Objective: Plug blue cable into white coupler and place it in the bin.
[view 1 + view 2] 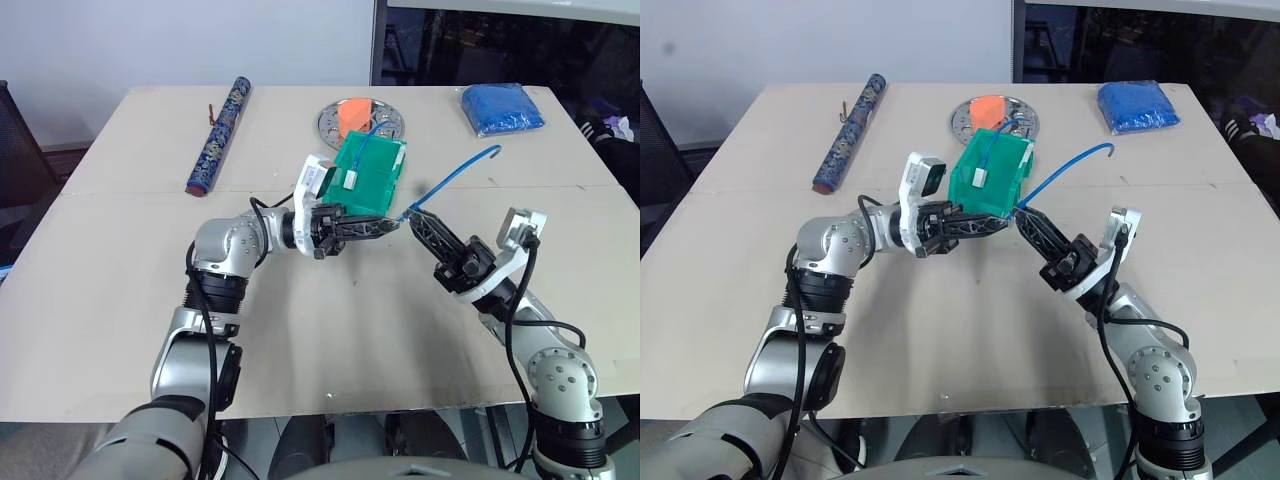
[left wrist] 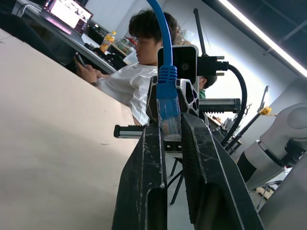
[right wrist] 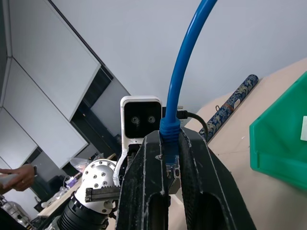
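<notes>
Left eye view: above the centre of a matte beige table (image 1: 120, 340), the left gripper (image 1: 392, 226) and the right gripper (image 1: 412, 216) meet tip to tip, each a white boxy housing ending in 2 black lattice fingers. Both are closed on the near end of the thin, glossy bright blue cable (image 1: 455, 172), which arcs up and right to a free plug. The white coupler cannot be made out at the meeting point. Just behind, at upper centre, stands the translucent green plastic bin (image 1: 372, 172) with a sloped front; a small white label on it is too small to read. Behind the bin lies a round silver metal plate (image 1: 330, 122) with an orange piece. A patterned dark blue rolled tube (image 1: 219, 136) lies at upper left, and a folded, nubby blue cloth bundle (image 1: 502, 108) at upper right.

Left wrist view: the 2 scuffed black fingers (image 2: 144, 182) clamp a clear plastic plug under a ribbed blue boot at centre. A seated person in a white shirt (image 2: 129, 84) is at upper left.

Right wrist view: the right gripper's fingers (image 3: 192, 177) pinch the cable's boot at centre; the green bin's rim shows at right.
</notes>
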Tool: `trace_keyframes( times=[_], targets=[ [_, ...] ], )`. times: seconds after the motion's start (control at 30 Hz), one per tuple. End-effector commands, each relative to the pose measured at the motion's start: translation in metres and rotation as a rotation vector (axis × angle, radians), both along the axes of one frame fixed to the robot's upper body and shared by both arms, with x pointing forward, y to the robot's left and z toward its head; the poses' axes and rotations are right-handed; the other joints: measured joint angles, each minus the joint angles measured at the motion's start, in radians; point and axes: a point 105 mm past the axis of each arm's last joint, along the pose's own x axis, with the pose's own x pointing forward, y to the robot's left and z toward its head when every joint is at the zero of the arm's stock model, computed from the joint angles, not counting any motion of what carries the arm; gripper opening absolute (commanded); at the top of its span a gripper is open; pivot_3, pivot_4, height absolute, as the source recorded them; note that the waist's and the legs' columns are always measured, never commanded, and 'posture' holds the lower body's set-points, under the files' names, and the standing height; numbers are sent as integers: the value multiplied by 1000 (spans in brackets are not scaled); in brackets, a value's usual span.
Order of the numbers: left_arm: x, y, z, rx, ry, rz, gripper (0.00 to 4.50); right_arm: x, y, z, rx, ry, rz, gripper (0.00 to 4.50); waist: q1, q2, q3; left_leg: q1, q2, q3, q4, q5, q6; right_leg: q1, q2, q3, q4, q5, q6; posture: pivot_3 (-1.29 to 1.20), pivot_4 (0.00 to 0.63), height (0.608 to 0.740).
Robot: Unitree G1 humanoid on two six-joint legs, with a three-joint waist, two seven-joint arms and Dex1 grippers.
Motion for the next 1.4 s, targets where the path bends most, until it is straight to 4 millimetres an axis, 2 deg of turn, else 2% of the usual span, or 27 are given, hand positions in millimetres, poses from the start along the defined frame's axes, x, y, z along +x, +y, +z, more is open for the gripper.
trace_keyframes(
  times=[0.03,0.13,0.2,0.3,0.33,0.43,0.5,0.57,0.6,0.63,0.7,0.77,0.83,0.9,0.97,1.1,1.27,1.4],
  targets=[
    [-6,-2,5,-19,-57,-16,460,-8,8,15,28,-57,57,9,0,0,0,0,0,0,0,0,0,0,0,0,0,0,0,0,150,740],
    [-17,-3,6,-31,-93,-14,1801,-5,4,15,30,-53,46,0,-2,0,0,1,0,-1,0,0,0,0,-1,3,0,0,0,0,150,740],
    [-23,-2,10,-39,-153,50,2756,1,-4,13,16,-55,-3,0,-2,0,0,0,0,-2,0,0,0,0,-1,3,0,0,0,0,150,740],
    [-44,2,14,-12,-269,104,4143,10,-19,11,-3,-71,-102,0,-2,0,0,0,0,-2,0,0,0,0,-2,4,0,0,0,0,150,740],
    [-49,3,13,11,-319,153,4246,13,-25,10,5,-68,-133,0,-2,0,0,0,0,-3,-1,0,0,0,-2,5,0,0,0,0,150,740],
    [-55,12,17,33,-458,401,4246,19,-40,6,2,-65,-205,0,0,0,0,2,0,-3,-2,0,0,0,-2,7,-1,0,0,0,150,740],
    [-51,25,16,60,-532,644,4246,23,-48,3,-10,-66,-243,0,1,0,0,2,0,-3,-2,0,0,0,-2,8,0,0,0,0,150,740],
    [-46,47,5,182,-649,901,4246,27,-55,2,-15,-69,-278,0,0,1,0,3,0,-2,-3,0,0,0,-2,9,-1,1,1,0,150,740],
    [-43,60,2,218,-662,1029,4246,29,-57,2,-19,-71,-286,0,1,1,0,3,-1,-2,-3,0,0,0,-2,11,-1,1,2,0,150,740],
    [-42,86,-7,279,-650,1215,4246,31,-60,1,-20,-72,-296,0,-1,1,0,4,-1,-2,-4,0,0,0,-2,11,0,1,2,0,150,740],
    [-47,126,-27,405,-619,1453,4246,33,-61,1,-18,-73,-301,0,-1,1,0,4,-1,-2,-4,0,0,0,-1,13,0,2,2,0,150,740],
    [-53,150,-43,507,-601,1568,4246,33,-59,1,-17,-72,-296,0,1,1,0,4,-1,-2,-4,0,0,0,-1,13,0,2,3,0,150,740],
    [-60,184,-75,617,-487,1687,4246,34,-54,-1,-21,-64,-278,0,7,1,0,4,-1,-3,-4,0,0,0,-2,12,-1,2,3,0,150,740],
    [-61,201,-98,670,-413,1727,4246,34,-49,-4,-30,-58,-263,0,12,1,0,4,-1,-3,-4,0,0,0,-2,13,-1,2,3,0,150,740],
    [-55,202,-105,650,-387,1711,4246,35,-46,-4,-32,-58,-257,0,16,0,0,4,-2,-3,-4,-1,1,0,-2,12,-1,2,3,0,150,740],
    [-39,193,-107,552,-393,1528,4246,36,-41,-4,-34,-60,-258,0,25,0,0,3,-2,-3,-4,0,1,0,-2,12,-1,2,3,0,150,740],
    [-29,214,-108,539,-378,1324,4246,35,-37,-5,-38,-56,-252,0,10,1,0,4,-2,-3,-5,0,0,-1,-1,12,0,2,3,0,150,740],
    [-19,236,-112,615,-400,1179,4246,36,-37,-4,-37,-56,-254,0,3,1,0,3,-2,-3,-6,0,0,-1,-1,11,-1,2,3,0,150,740]
  ],
)
